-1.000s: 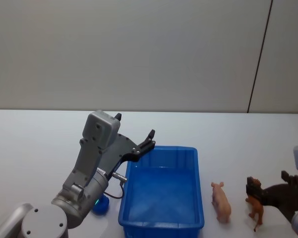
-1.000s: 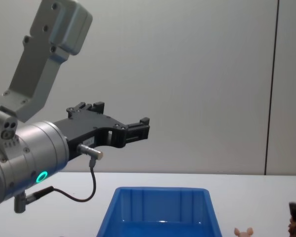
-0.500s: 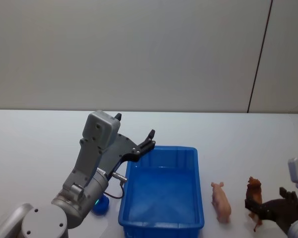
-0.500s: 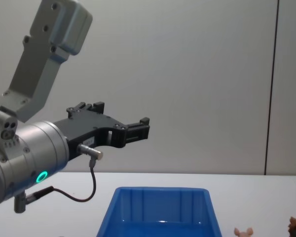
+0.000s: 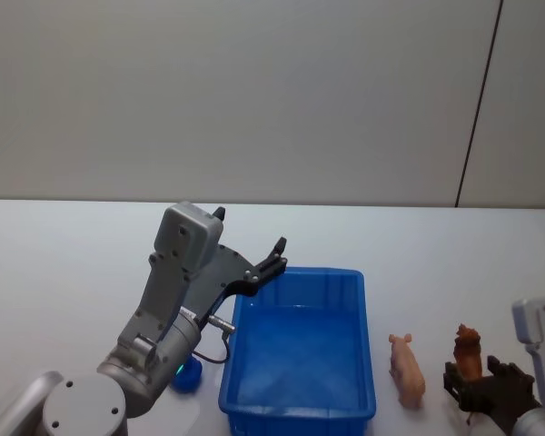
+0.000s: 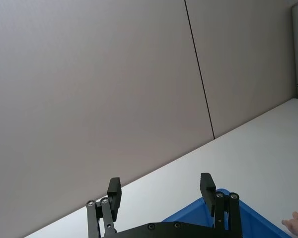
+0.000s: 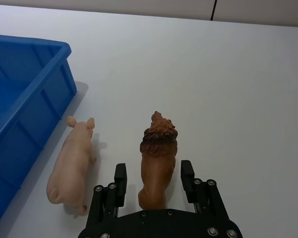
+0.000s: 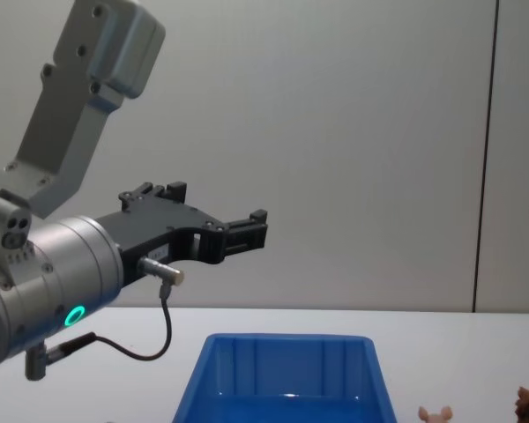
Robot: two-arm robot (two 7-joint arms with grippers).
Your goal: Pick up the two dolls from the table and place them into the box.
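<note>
Plain grey wall well beyond the fingers of the right gripper; thin dark vertical seam straight ahead of them.

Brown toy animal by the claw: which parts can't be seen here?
Head view: the right gripper hides the legs and hindquarters of the reddish-brown doll.
Right wrist view: the gripper's body covers its rear; its own body hides its legs.
Chest view: the bottom edge cuts off all but its head.
</note>
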